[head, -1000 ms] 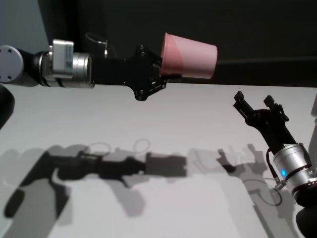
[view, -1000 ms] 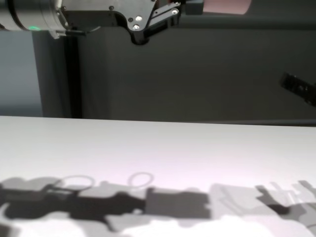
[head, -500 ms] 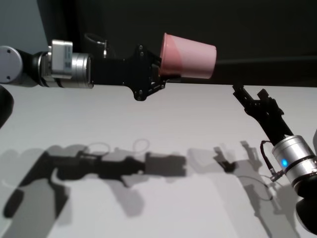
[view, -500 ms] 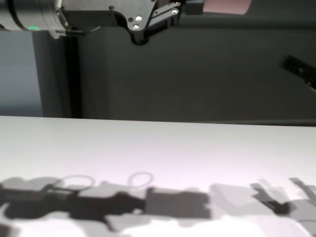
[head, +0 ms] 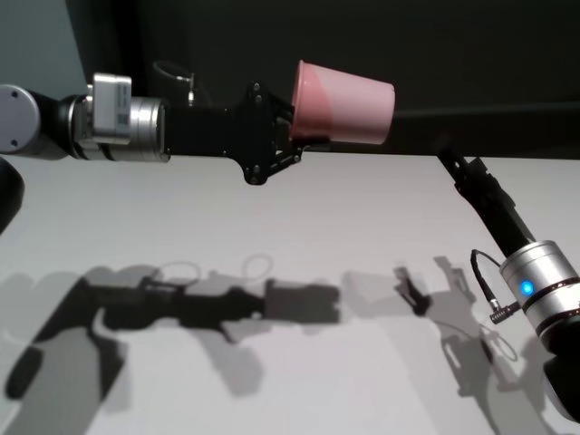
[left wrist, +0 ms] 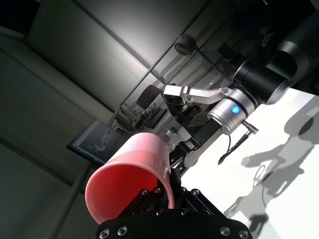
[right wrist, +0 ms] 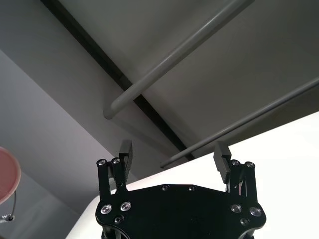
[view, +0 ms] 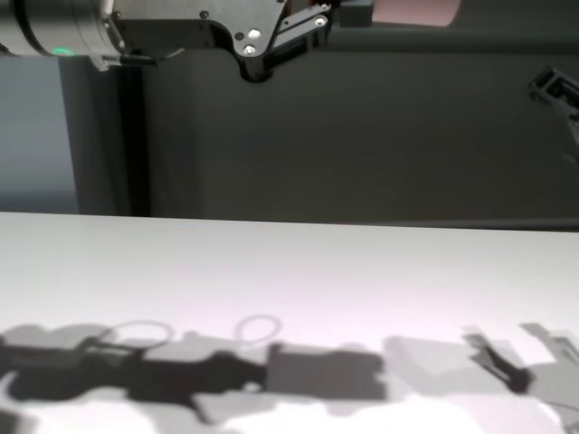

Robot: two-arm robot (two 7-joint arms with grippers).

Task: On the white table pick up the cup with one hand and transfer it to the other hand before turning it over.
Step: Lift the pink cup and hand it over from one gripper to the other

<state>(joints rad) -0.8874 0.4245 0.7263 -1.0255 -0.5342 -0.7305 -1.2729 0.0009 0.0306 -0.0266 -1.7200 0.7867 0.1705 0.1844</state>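
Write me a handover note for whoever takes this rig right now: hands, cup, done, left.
Left hand: shut on the rim of the pink cup, held on its side, high above the white table, base toward the robot's right.
Right hand: open, empty, raised at the right, short of the cup.
Done: pickup.
Left: pass the cup to the right hand, then turn it over.

salmon-pink cup, plain white table

High above the wide flat white table, salmon-pink handleless plastic cup on its side, rim toward the left gripper clamping it; right gripper, spread wide, lower and to the right, apart from it
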